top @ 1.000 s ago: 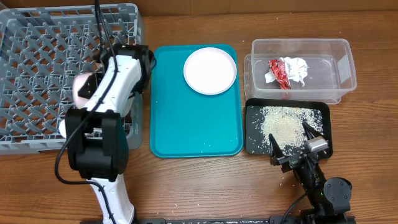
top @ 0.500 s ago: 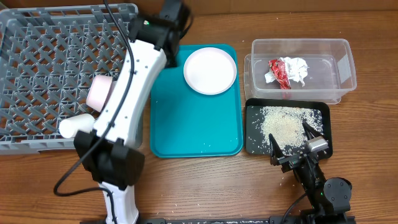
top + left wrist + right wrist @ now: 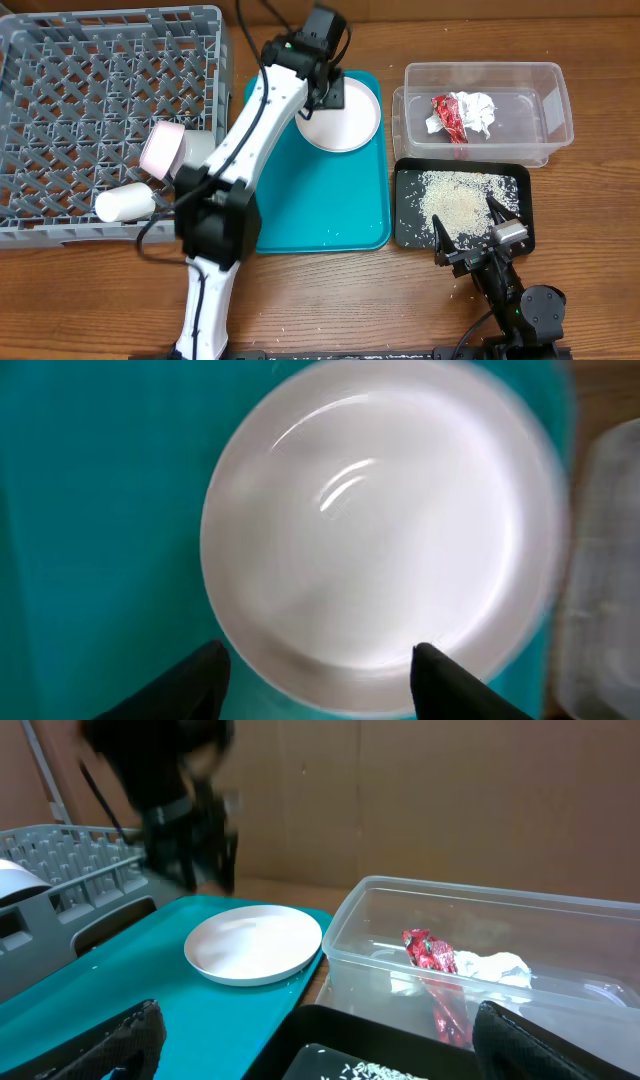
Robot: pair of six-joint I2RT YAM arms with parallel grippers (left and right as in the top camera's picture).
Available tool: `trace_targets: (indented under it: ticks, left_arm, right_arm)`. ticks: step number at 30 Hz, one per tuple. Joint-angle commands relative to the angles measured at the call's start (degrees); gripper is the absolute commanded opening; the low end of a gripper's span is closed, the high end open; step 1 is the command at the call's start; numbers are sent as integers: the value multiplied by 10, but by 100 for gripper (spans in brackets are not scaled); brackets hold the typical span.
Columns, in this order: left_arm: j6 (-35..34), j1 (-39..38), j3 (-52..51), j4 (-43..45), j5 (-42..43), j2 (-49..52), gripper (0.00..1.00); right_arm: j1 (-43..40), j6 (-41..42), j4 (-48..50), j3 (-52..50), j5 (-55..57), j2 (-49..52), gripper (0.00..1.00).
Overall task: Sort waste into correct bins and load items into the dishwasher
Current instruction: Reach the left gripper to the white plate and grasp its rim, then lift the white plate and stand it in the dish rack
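A white plate (image 3: 345,115) lies at the back right of the teal tray (image 3: 310,200); it fills the left wrist view (image 3: 375,535) and shows in the right wrist view (image 3: 252,942). My left gripper (image 3: 325,95) is open and empty, hovering over the plate's left edge, fingers astride its near rim (image 3: 315,670). A pink cup (image 3: 160,150) and a white cup (image 3: 125,203) sit in the grey dishwasher rack (image 3: 90,90). My right gripper (image 3: 475,235) is open and empty by the black tray of rice (image 3: 460,200).
A clear plastic bin (image 3: 485,110) at the right holds a red wrapper (image 3: 445,115) and crumpled white paper (image 3: 480,110). Loose rice grains lie in the black tray. The rack stands close to the teal tray's left edge.
My left arm has swung right from the rack, where it left the pink cup, to above the white plate. The right arm has not moved.
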Motion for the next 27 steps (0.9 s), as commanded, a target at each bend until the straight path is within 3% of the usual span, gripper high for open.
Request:
trace_targets:
  ticks: [1, 7, 9, 10, 12, 16, 19, 20, 22, 24, 27]
  left_arm:
    - [-13, 37, -4, 1, 42, 43, 56]
    - [-17, 53, -4, -2, 44, 70, 53]
    - [-13, 52, -4, -2, 47, 75, 36]
    - [-3, 49, -4, -2, 50, 77, 22]
    - [17, 44, -5, -3, 55, 81, 11]
    - [55, 37, -5, -18, 52, 87, 14]
    - [54, 35, -8, -27, 53, 97, 30]
    - [54, 35, -9, -30, 54, 99, 30]
    - [54, 35, -15, -31, 59, 103, 23]
    - [54, 35, -16, -35, 68, 104, 4]
    - [54, 37, -1, -54, 72, 97, 4]
  right_arm:
    - [-3, 0, 3, -6, -1, -7, 100]
    - [-3, 0, 3, -6, -1, -7, 100]
    - [-3, 0, 3, -6, -1, -7, 100]
    - [-3, 0, 3, -6, -1, -7, 100]
    - [-3, 0, 3, -6, -1, -7, 100]
    - [-3, 0, 3, -6, -1, -7, 100]
    - [-3, 0, 3, -6, -1, -7, 100]
    - [-3, 0, 3, -6, -1, -7, 100]
    - [-3, 0, 3, -6, -1, -7, 100]
    - [-3, 0, 3, -6, -1, -7, 100]
    - [-3, 0, 3, -6, -1, -7, 100]
